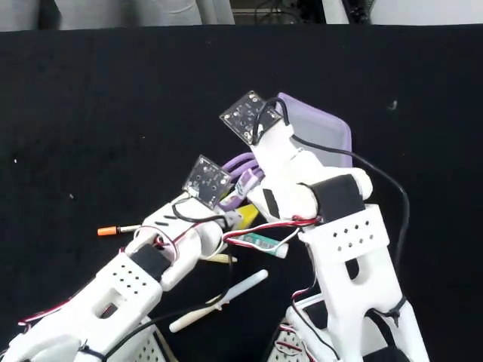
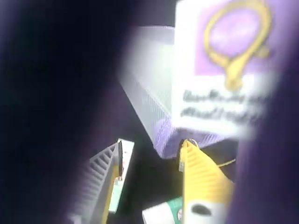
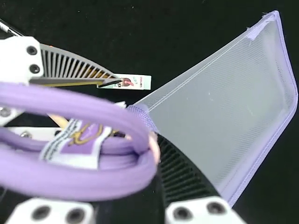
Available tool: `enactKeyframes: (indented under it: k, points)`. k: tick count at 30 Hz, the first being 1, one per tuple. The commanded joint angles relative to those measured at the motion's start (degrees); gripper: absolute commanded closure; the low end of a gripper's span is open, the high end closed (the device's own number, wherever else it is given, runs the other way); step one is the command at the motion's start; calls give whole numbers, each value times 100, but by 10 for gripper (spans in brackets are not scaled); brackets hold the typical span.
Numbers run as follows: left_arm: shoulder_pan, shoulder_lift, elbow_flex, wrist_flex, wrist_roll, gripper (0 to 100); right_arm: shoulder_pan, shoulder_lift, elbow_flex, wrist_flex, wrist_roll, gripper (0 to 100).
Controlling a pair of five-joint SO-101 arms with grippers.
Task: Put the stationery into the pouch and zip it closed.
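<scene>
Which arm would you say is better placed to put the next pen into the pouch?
Left. The right gripper is shut on the pouch, holding it; the left gripper sits nearer the white pen.

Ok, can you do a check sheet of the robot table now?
Surface: black table.
Job's things: purple mesh pouch beyond the arms; orange-capped pen and white pen lying outside it.
Clutter: nothing seen.
Grippers: right gripper holds the pouch's strap; left gripper beside it, a small labelled piece at its tip.
Cables: red and white wires on both arms, a black cable on the right arm.
Surroundings: pale shapes past the table's far edge, unclear.
</scene>
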Motion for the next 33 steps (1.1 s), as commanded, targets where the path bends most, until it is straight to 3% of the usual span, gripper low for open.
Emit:
enactKeyframes:
  k: [1, 10, 17, 25, 33]
  points:
    - [31, 62, -497, -185, 35, 791, -79, -4, -321, -79, -35, 985]
    - [40, 264, -374, -703, -343, 791, -79, -4, -312, -70, -35, 985]
    - [4, 1486, -813, -1037, -360, 795, -79, -4, -330, -70, -35, 985]
    - [-22, 2066, -1288, -1055, -369, 967, -53, -13, -321, -70, -26, 985]
    - [-57, 2119, -1473, -1055, -378, 971, -44, -22, -347, 79, 18, 986]
